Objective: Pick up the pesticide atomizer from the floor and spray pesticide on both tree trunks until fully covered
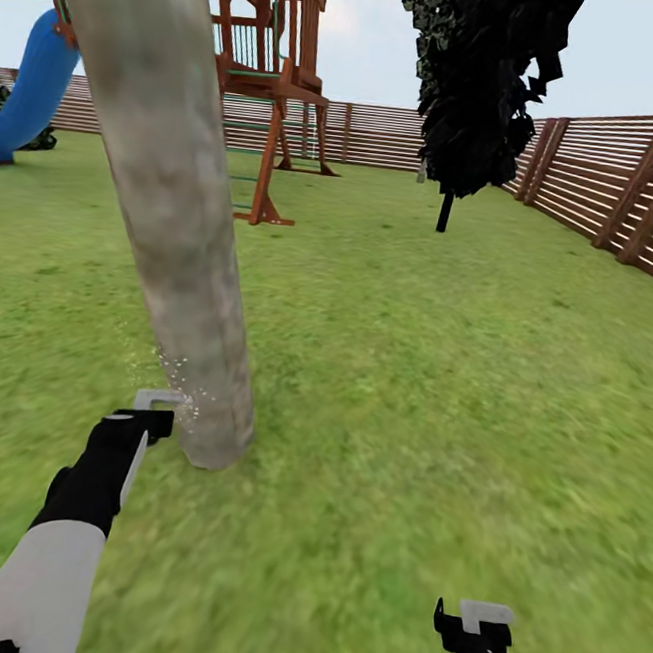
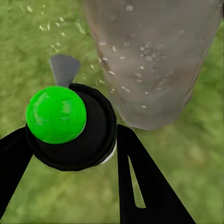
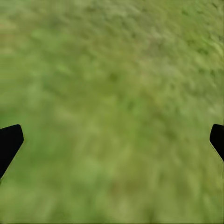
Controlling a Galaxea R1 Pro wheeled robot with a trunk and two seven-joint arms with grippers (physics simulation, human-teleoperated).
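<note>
A thick mottled grey-beige tree trunk (image 1: 169, 199) rises from the grass just ahead on the left, and its base shows close up in the left wrist view (image 2: 154, 60). My left gripper (image 1: 157, 411) sits beside the trunk's foot, shut on the pesticide atomizer (image 2: 70, 126). The atomizer is a small dark bottle; its top shows bright green here, with a grey nozzle (image 2: 64, 69) pointing toward the trunk. Fine white droplets (image 1: 174, 391) hang between nozzle and bark, and specks dot the trunk. My right gripper (image 1: 485, 617) hangs open low on the right over bare grass (image 3: 114, 139).
An all-black thin-stemmed tree (image 1: 483, 82) stands further back on the right. A brown slatted fence (image 1: 623, 187) closes the right side and the back. A wooden play tower (image 1: 272, 80) and a blue slide (image 1: 30, 84) stand behind the trunk. Lawn (image 1: 414, 356) stretches between.
</note>
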